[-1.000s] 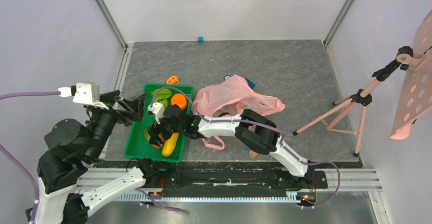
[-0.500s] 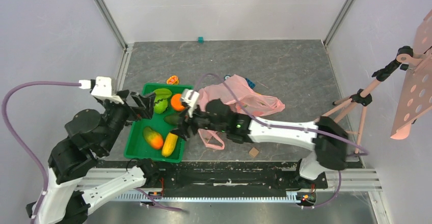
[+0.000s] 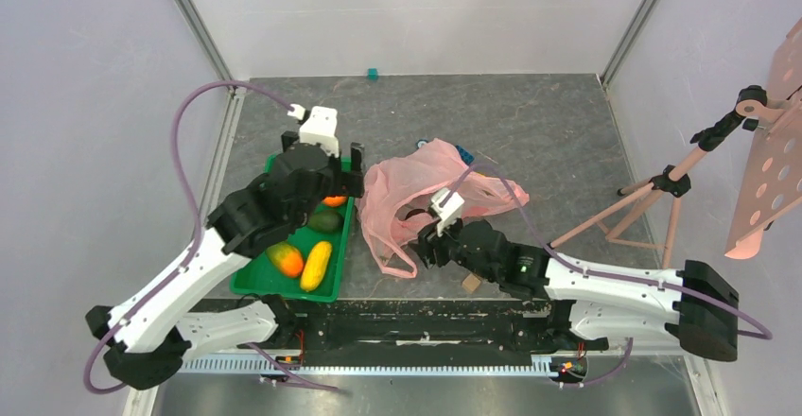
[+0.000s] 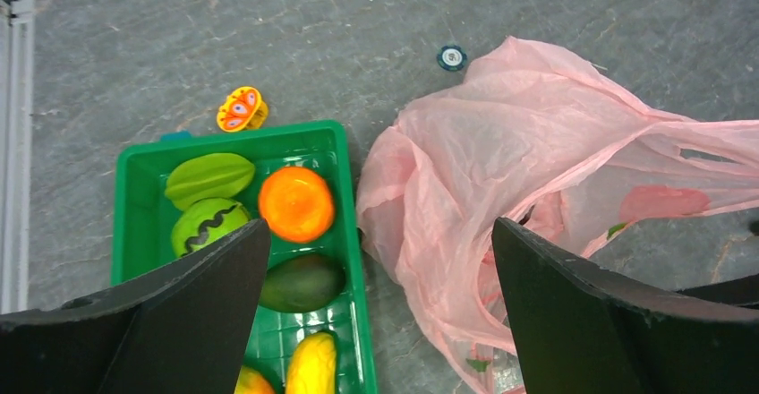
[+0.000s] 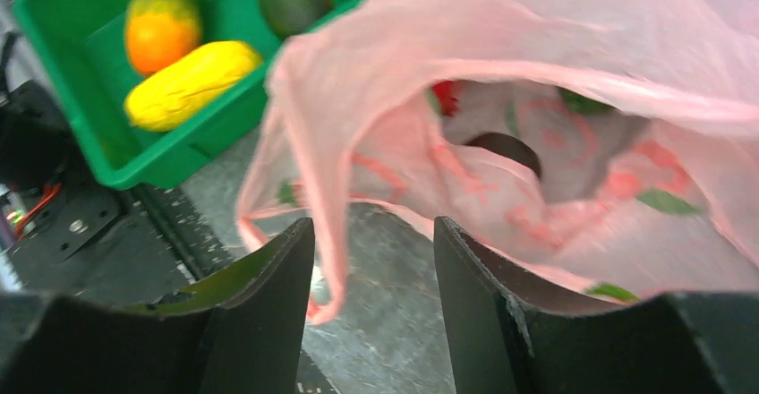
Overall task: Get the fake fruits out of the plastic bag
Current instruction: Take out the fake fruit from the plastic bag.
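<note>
The left arm (image 3: 189, 274) comes up from the near-left corner and bends over the tray. It holds the left claw (image 4: 378, 233) high and tilted nearer level than straight down, fingers spread wide with nothing between them. The right arm (image 3: 605, 279) lies low, stretched leftward along the near edge. The right claw (image 5: 374, 224) is at the bag's near mouth, fingers apart and gripping nothing, with the bag's rim hanging in the gap.

Under both is a grey marbled table surface (image 3: 549, 123) enclosed by white walls. A pink tripod stand (image 3: 653, 194) is well off to the right of the right claw.

The thin, crinkly, translucent pink plastic bag (image 3: 426, 180) lies crumpled below and right of the left claw, directly ahead of the right claw. The green plastic tray (image 4: 277, 128) sits below and left of the left claw.

In the tray, ahead and left of the right claw, is the oval mango-like fake fruit shading orange-red to green (image 5: 161, 22). Beside it are a yellow oblong fruit (image 5: 190, 82), a dark green avocado (image 4: 304, 282) and a round orange ball (image 4: 296, 203).

A small bright red patch (image 5: 445, 96) shows inside the bag's mouth; I cannot tell whether it is fruit or print.
</note>
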Controlling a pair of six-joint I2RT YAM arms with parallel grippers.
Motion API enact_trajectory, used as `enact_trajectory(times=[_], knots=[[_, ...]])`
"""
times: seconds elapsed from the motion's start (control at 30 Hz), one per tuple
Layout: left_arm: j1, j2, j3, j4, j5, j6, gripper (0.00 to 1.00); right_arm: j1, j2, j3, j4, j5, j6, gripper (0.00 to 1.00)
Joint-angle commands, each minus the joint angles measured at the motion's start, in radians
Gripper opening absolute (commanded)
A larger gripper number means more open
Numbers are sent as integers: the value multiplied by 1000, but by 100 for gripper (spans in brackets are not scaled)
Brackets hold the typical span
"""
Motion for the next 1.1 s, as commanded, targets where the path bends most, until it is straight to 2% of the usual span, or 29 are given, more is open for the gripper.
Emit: enact_trajectory(times=[0.0,0.17,0.37,0.57,0.73,1.07], knots=[[3,85,0,150,59,-64,100,-83,-62,-62,-7,91,78,52],[12,213,0,225,74,-64,100,-213,-8,-69,49,-25,53,51],[73,358,4,324,144,-85,96,-278,155,16,104,-78,1,48],[142,521,10,430,227,-114,91,-350,255,35,236,-132,22,45],[199,677,56,480,269,-128,88,-393,346,59,340,-194,46,45],[300,915,195,551,382,-132,85,-423,518,190,359,-237,22,45]])
